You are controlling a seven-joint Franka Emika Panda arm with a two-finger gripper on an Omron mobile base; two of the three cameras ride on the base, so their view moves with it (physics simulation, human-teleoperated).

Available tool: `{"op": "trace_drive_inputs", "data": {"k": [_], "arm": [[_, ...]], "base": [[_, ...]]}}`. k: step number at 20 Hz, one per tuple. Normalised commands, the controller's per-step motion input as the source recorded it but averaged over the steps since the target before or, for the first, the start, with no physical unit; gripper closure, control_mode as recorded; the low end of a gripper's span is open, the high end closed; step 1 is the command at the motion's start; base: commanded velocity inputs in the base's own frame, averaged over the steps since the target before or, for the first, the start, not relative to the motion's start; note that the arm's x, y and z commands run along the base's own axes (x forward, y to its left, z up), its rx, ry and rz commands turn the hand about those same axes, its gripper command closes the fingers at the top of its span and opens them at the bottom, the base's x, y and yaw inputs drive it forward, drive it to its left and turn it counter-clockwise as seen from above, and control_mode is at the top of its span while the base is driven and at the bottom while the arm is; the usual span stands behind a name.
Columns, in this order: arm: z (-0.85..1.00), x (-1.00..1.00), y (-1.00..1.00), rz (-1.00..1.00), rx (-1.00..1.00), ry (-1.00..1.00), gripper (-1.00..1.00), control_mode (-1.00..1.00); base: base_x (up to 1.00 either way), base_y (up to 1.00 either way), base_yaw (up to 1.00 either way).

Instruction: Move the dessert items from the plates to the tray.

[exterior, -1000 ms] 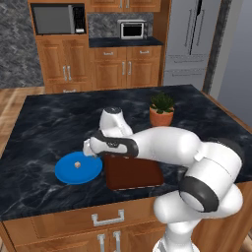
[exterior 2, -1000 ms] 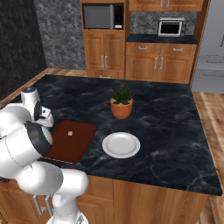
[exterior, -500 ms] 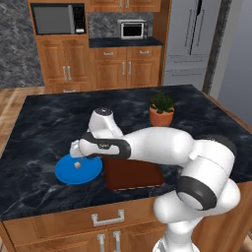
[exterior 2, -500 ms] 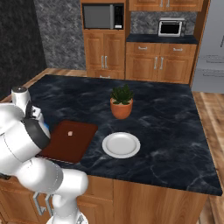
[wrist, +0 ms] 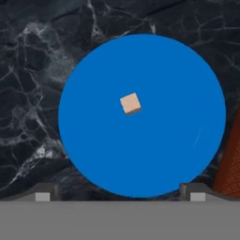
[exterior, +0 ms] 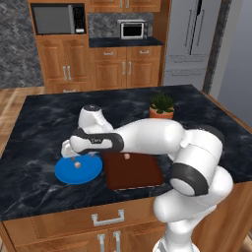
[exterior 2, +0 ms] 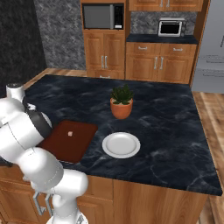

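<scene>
Left base view has the black marble counter (exterior: 44,125) across the middle of the frame, with wooden cabinets (exterior: 110,69), a microwave (exterior: 53,18) and a grey fridge (exterior: 189,39) along the top. The white arm (exterior: 147,140) sweeps from the lower right toward left of centre and hides the far rim of the blue plate (exterior: 78,170) and the tray's (exterior: 134,172) upper left corner. That dark reddish-brown tray lies just right of the blue plate, near the counter's front edge. In the right base view the white plate (exterior 2: 121,145) sits bare right of the tray, just below the potted plant (exterior 2: 121,103) at centre. The gripper (wrist: 119,194) hangs above the blue plate, its jaws spread wide and holding nothing. One dessert cube (wrist: 131,103) rests near the middle of the blue plate; the other cube (exterior: 127,156) lies on the tray near its far edge.
</scene>
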Motion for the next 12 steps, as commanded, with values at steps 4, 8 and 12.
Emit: {"op": "trace_drive_inputs", "data": {"k": [4, 8, 12], "arm": [[-0.09, 0.19, 0.20, 0.00, -0.06, -0.02, -1.00, -1.00], [-0.01, 0.45, 0.23, 0.00, -0.15, 0.04, -1.00, -1.00], [0.00, 0.39, 0.17, 0.00, -0.12, 0.09, -1.00, -1.00]], "base": [[0.00, 0.00, 0.00], [0.00, 0.00, 0.00], [0.00, 0.00, 0.00]]}}
